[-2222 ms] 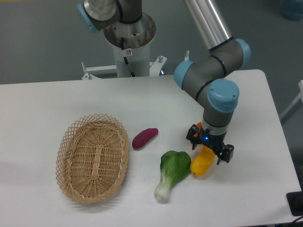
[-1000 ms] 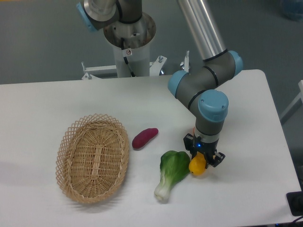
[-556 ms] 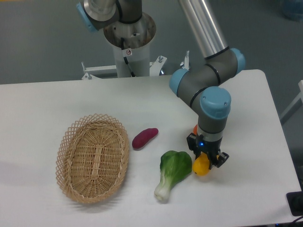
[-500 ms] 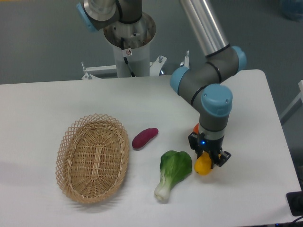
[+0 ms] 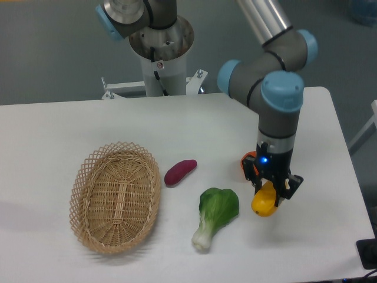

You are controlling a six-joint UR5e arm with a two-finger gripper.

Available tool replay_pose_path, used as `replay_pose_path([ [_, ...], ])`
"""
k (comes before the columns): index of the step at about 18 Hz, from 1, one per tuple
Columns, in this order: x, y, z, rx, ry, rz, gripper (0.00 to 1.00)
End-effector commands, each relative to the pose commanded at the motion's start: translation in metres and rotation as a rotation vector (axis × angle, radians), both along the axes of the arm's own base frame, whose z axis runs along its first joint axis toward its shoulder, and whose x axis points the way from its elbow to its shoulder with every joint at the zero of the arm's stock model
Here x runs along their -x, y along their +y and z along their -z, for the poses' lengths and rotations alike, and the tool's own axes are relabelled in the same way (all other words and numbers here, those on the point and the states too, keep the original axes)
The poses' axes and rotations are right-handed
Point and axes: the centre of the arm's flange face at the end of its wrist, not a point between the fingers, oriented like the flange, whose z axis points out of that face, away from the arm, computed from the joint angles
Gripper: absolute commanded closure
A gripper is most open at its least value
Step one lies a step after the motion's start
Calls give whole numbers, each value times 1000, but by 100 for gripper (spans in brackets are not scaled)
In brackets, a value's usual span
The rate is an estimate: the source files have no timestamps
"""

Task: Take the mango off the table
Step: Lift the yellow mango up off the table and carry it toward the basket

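1. White surface with rounded corners stands on a grey floor and carries everything.
2. Oval wicker basket lies at the left; nothing shows inside it.
3. Purple sweet potato rests just right of the basket, a bok choy nearer the front.
4. Gripper points down, its fingers closed on the mango.
5. Mango sits right of the bok choy, apart from it.
6. Something orange peeks out behind the gripper.
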Motion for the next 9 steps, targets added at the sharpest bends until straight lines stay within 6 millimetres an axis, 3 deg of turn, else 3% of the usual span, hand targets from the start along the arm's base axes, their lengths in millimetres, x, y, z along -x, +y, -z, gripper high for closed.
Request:
replay_pose_path([
  [3, -30, 4, -22, -54, -29, -22, 49],
  [9, -67, 25, -30, -86, -91, -76, 49],
])
